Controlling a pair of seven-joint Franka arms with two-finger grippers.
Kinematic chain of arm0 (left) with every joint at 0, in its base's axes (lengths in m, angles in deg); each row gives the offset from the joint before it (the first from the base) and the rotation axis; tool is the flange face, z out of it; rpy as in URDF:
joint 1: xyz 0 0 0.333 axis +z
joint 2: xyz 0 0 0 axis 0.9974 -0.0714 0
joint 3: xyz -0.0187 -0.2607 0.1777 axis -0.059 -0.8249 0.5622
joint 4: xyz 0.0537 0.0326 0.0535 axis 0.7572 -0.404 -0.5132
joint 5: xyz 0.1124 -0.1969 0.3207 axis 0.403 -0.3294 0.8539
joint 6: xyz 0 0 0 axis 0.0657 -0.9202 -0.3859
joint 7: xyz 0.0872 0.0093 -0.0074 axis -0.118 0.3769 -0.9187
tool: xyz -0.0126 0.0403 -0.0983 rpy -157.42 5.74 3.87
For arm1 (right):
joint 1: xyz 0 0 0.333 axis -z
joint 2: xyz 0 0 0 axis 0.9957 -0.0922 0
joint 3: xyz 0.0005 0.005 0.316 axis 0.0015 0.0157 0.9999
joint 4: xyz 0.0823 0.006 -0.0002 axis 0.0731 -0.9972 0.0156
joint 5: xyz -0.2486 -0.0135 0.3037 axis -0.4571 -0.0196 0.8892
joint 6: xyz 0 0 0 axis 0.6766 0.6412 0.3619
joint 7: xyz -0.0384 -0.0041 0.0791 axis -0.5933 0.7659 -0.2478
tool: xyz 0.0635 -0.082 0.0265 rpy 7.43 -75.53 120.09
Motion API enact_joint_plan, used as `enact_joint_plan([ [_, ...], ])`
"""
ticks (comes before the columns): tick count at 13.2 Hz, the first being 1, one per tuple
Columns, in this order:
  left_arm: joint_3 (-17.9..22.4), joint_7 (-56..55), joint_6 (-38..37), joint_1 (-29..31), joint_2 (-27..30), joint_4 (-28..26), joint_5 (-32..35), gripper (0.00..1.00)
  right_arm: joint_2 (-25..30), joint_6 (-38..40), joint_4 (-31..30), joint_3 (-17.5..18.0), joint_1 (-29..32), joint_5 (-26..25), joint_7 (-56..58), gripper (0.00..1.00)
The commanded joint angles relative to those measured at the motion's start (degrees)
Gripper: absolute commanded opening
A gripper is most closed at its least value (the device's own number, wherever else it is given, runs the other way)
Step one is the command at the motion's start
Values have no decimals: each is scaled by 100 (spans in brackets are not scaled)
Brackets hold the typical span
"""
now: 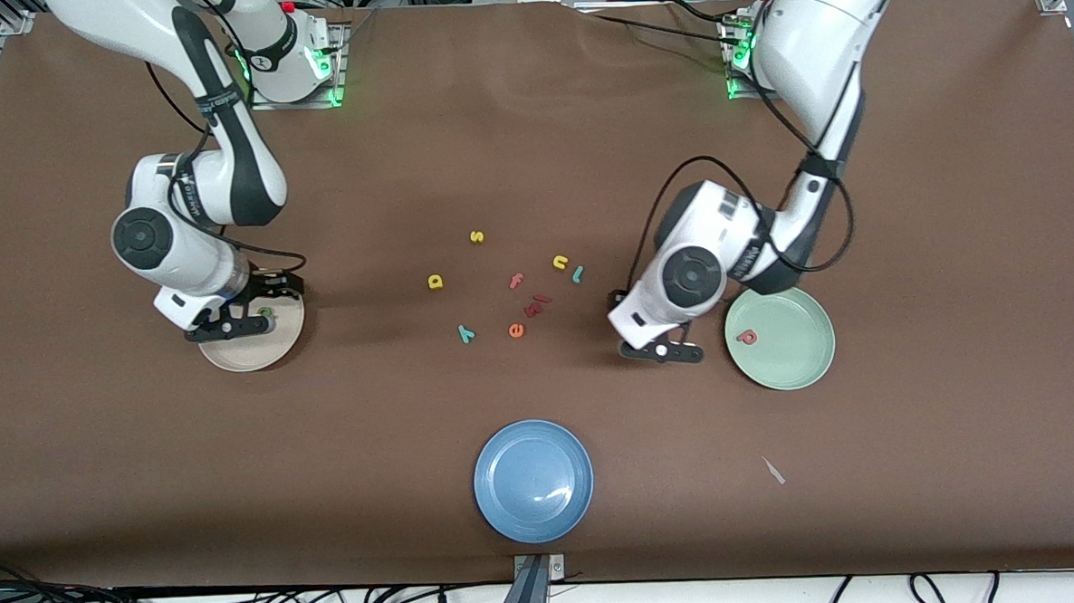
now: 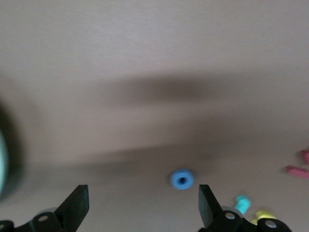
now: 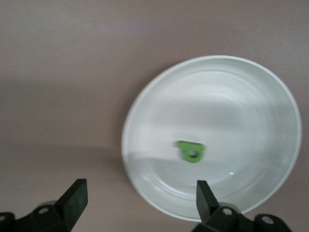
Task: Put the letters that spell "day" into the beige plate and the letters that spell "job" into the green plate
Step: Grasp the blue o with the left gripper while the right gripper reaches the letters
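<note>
Green foam, my dropped letter [image 3: 191, 151] lay flat in the beige plate [image 3: 270, 96], stem along the plate floor; my right jaws [image 3: 137, 203] hung wide and empty above. My left jaws [image 2: 142, 205], wide too, hovered over the blue ring "o" [image 2: 182, 179] on the worktop [image 1: 529, 111]. A salmon letter [image 1: 748, 337] sat in the green plate [image 1: 807, 362]. No writing was readable.
</note>
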Motion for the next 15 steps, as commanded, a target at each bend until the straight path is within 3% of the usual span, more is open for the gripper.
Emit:
enact_joint_plan([
  [1, 80, -558, 890, -333, -106, -528, -187, 100, -131, 169, 366, 423, -44, 83, -719, 100],
  [2, 80, -769, 1165, -448, -106, -626, -179, 87, -140, 169, 437, 581, -44, 91, -877, 100],
  [3, 80, -788, 1176, -458, -106, -653, -170, 64, -149, 169, 516, 705, -44, 100, -1009, 100],
  [4, 80, -797, 1176, -449, -115, -688, -170, 59, -219, 169, 656, 862, -44, 100, -1063, 100],
  [10, 98, -771, 1203, -440, -132, -873, -91, 59, -886, 169, 1596, 1575, -61, 83, -1749, 100],
  [13, 107, -771, 1168, -440, -141, -943, 118, 59, -1343, 169, 2062, 1638, -289, -5, -1661, 100],
  [15, 98, -780, 1168, -405, -133, -1040, 331, 50, -1615, 169, 2431, 1638, -526, -241, -1390, 100],
])
